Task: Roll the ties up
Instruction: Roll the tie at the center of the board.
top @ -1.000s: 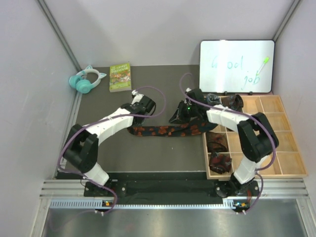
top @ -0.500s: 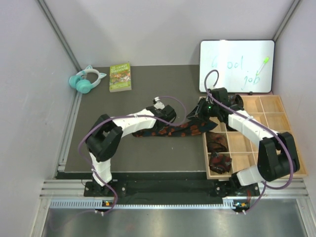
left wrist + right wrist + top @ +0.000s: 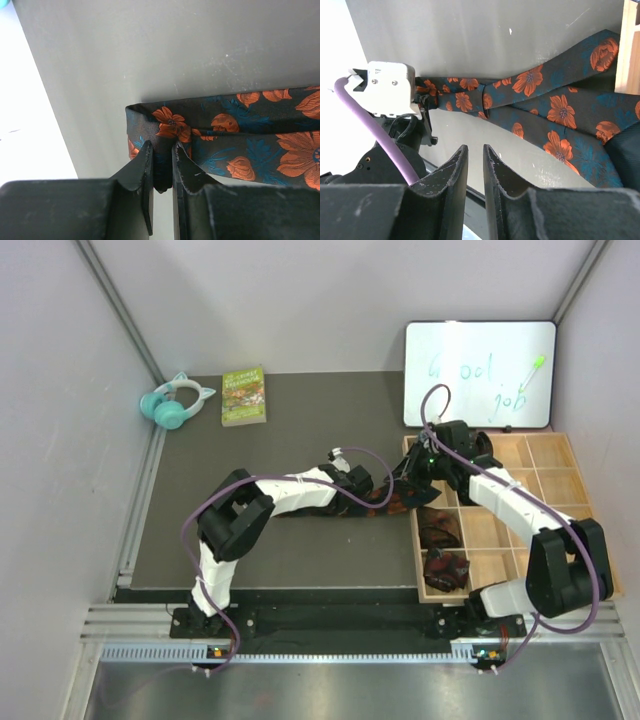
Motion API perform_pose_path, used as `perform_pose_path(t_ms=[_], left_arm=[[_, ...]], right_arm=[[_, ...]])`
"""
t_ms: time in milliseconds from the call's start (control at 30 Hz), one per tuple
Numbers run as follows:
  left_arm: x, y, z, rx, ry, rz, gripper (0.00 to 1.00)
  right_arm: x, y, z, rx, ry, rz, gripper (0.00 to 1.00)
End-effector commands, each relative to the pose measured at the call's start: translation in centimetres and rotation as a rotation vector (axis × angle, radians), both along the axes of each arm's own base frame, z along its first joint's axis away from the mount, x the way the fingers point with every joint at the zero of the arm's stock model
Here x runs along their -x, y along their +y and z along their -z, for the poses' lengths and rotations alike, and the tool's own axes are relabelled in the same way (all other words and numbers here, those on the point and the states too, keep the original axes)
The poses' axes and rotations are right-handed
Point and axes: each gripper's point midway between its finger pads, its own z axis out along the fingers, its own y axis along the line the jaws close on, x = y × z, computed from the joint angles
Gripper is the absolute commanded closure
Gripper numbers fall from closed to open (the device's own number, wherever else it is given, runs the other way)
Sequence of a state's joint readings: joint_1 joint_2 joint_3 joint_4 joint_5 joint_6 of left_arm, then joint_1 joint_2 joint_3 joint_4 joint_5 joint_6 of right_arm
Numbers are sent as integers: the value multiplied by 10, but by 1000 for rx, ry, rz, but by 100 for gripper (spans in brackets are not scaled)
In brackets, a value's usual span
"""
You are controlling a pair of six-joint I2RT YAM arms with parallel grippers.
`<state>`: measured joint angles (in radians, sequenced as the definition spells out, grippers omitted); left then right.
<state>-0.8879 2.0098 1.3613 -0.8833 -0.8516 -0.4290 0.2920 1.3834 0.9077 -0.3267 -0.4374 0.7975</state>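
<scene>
A black tie with orange-red flowers (image 3: 330, 508) lies on the dark mat, doubled over itself toward the wooden tray. My left gripper (image 3: 161, 150) is shut on the tie's folded end (image 3: 170, 125); from above, the left gripper (image 3: 365, 485) sits near the mat's right side. My right gripper (image 3: 475, 149) hovers well above the mat with a narrow gap between its fingers and nothing in it. The wide part of the tie (image 3: 555, 110) lies beyond its tips. Seen from above, the right gripper (image 3: 408, 476) is at the tray's left edge.
The wooden compartment tray (image 3: 560, 540) at the right holds rolled ties (image 3: 438, 528) (image 3: 446, 568) and a dark one (image 3: 470, 447) at the back. A whiteboard (image 3: 480, 375) leans behind it. A green book (image 3: 243, 395) and teal headphones (image 3: 175, 403) lie at the back left.
My left gripper has carried the tie's end to the right, folding the tie onto itself. The right gripper moved right to the tray's edge, and its jaws parted slightly.
</scene>
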Motion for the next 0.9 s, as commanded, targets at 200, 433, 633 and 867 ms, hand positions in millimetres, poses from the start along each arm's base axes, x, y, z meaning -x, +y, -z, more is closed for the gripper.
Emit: perform_pose_path(t_ms=[200, 433, 633, 867], left_arm=[[2, -36, 16, 208, 50, 10, 90], [3, -45, 20, 282, 86, 12, 79], [1, -50, 14, 394, 105, 4, 67], [-5, -59, 5, 622, 139, -16, 60]], right_arm=[[-1, -5, -15, 2, -61, -5, 81], [-1, -6, -18, 6, -64, -4, 80], [-2, -6, -20, 5, -67, -4, 80], [-2, -6, -22, 4, -70, -1, 80]])
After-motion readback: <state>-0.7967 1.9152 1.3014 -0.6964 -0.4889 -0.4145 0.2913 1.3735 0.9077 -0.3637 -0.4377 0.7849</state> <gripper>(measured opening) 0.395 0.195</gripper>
